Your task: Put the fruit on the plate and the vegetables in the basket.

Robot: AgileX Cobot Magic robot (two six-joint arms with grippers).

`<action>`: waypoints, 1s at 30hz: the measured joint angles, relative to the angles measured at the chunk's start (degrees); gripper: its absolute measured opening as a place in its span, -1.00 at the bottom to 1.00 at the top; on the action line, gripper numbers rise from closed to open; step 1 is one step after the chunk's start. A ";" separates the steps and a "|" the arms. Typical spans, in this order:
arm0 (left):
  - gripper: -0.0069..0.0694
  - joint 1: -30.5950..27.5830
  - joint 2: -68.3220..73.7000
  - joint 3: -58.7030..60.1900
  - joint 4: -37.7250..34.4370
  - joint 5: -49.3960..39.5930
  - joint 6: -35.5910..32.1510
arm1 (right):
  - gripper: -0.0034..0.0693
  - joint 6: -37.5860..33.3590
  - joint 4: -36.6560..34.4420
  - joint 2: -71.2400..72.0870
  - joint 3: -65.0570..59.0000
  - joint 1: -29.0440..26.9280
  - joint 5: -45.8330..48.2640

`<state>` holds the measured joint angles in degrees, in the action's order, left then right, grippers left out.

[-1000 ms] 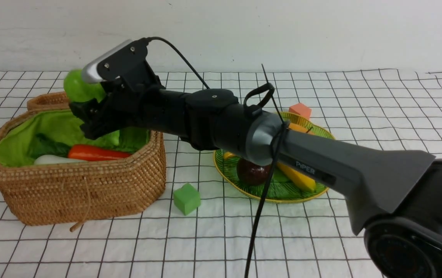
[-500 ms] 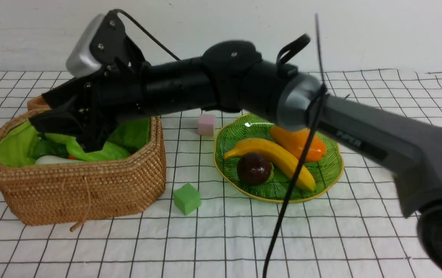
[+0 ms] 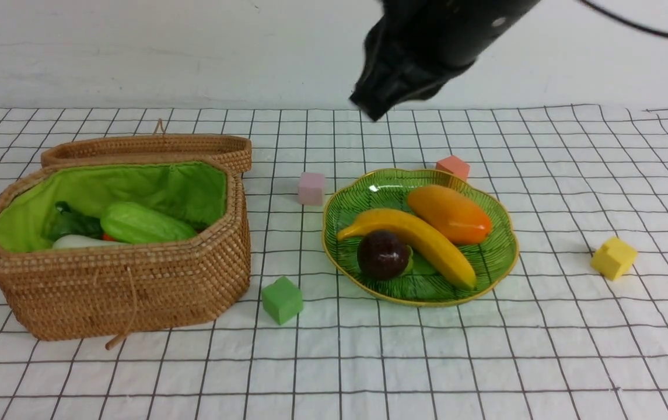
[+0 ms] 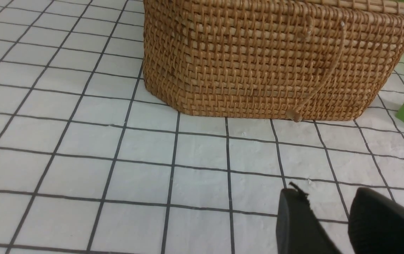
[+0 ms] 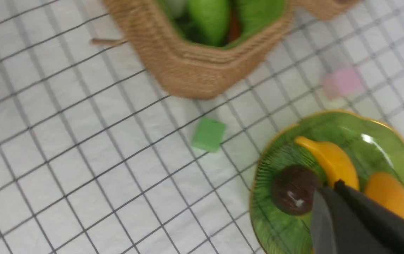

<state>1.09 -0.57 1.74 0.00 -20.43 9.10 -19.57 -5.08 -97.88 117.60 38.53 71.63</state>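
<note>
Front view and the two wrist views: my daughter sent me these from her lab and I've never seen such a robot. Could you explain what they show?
The robot has two arms, each ending in a gripper. The front picture looks forward from between them; the other two come from cameras on each arm's wrist.

On the gridded cloth, toward the robot's left, stands a woven basket with a green lining, holding toy vegetables: a cucumber, a white piece and a mostly hidden carrot. A leaf-patterned plate carries a banana, a mango and a dark round fruit. Small foam cubes lie around.

The right gripper is shut and holds nothing. The left gripper stands slightly open, also with nothing between its fingers.
</note>
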 joint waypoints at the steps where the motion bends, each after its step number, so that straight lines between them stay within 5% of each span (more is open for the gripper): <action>1: -0.24 0.00 0.00 0.00 0.00 0.00 0.00 | -0.93 3.29 1.34 3.69 -2.76 0.00 0.00; 11: -0.22 0.00 0.00 0.00 0.00 0.00 0.00 | -0.91 8.10 2.11 20.87 -31.43 0.00 0.72; 21: -0.20 0.00 0.00 0.00 0.00 0.00 0.00 | -0.90 7.32 1.27 21.87 -37.45 0.00 0.30; 30: -0.19 0.00 0.00 0.00 0.00 0.00 0.00 | -0.89 -21.68 8.45 31.68 -37.77 -7.02 -2.84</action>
<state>1.09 -0.57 1.74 0.00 -20.43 9.10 -41.26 3.38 -66.21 79.83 31.50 68.79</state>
